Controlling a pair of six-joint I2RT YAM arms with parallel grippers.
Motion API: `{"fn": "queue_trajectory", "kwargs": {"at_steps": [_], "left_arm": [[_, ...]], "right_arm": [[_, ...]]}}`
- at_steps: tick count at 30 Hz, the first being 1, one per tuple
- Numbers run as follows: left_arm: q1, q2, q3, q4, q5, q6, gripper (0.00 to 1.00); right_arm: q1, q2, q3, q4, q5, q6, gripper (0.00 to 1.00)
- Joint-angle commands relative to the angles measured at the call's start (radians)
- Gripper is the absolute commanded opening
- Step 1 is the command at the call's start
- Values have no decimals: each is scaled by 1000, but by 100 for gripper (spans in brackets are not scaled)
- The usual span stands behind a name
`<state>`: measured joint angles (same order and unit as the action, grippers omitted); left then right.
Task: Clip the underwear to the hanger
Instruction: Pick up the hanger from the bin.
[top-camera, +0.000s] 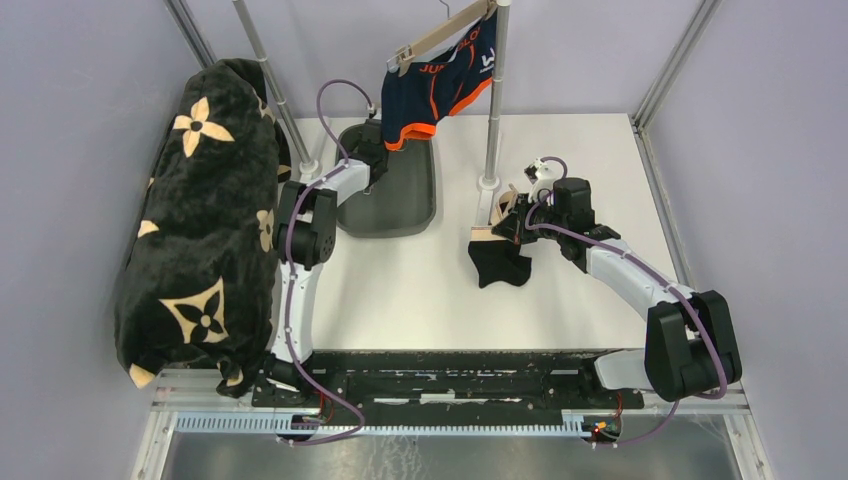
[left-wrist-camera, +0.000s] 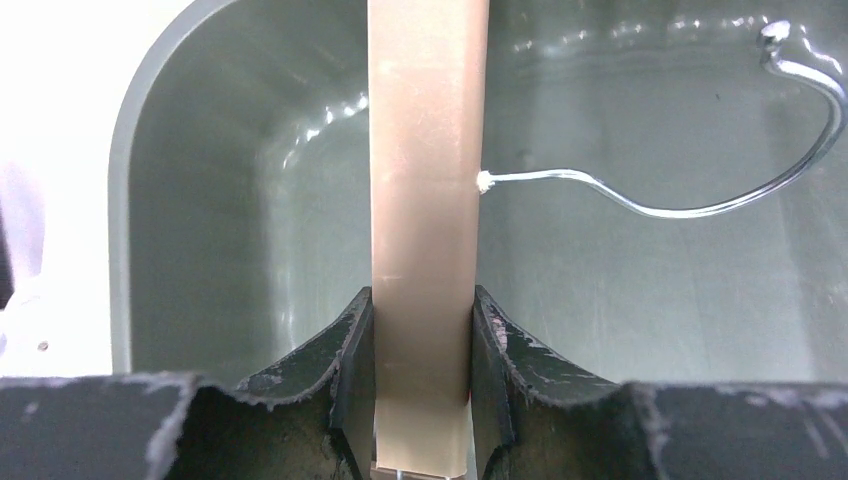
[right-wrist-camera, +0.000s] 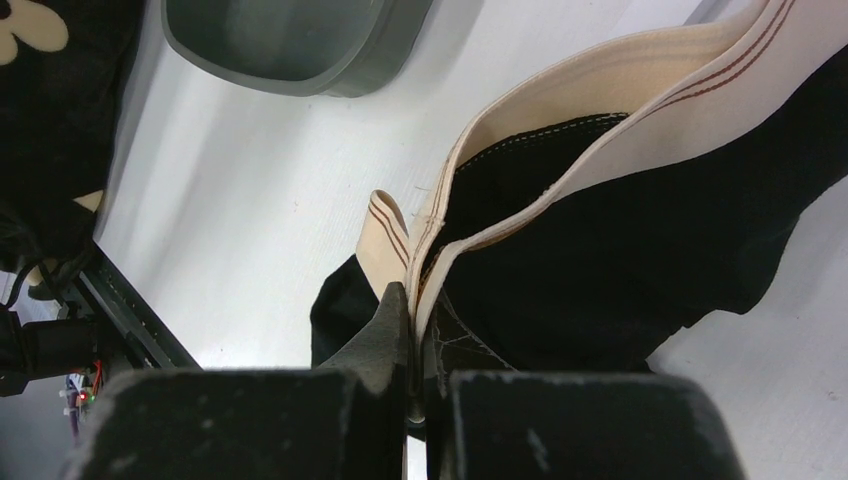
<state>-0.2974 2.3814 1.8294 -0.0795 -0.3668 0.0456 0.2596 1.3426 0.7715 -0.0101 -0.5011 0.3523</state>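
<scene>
Left gripper is clamped on the wooden hanger in the grey tray, upper centre of the overhead view. Right gripper, right of centre, pinches the beige waistband of the black underwear. This looks like the pickup stage; next, the hanger needs lifting so a clip can meet the waistband.

Jaws flush against the wooden hanger, over the grey tray.

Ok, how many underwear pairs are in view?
2. A navy pair hangs on the wooden hanger; a black pair is pinched in the right end effector. Others may be hidden.
</scene>
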Motion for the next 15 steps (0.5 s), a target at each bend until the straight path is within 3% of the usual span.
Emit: {"fn": "queue_trajectory", "kwargs": {"at_steps": [1, 6, 15], "left_arm": [[-22, -175, -56, 47, -19, 5, 3], [-55, -281, -151, 43, -23, 0, 3], [-89, -408, -246, -145, 44, -67, 3]], "right_arm": [[-5, -4, 9, 66, -32, 12, 1], [-5, -12, 4, 74, -45, 21, 0], [-3, -40, -4, 70, -52, 27, 1]]}}
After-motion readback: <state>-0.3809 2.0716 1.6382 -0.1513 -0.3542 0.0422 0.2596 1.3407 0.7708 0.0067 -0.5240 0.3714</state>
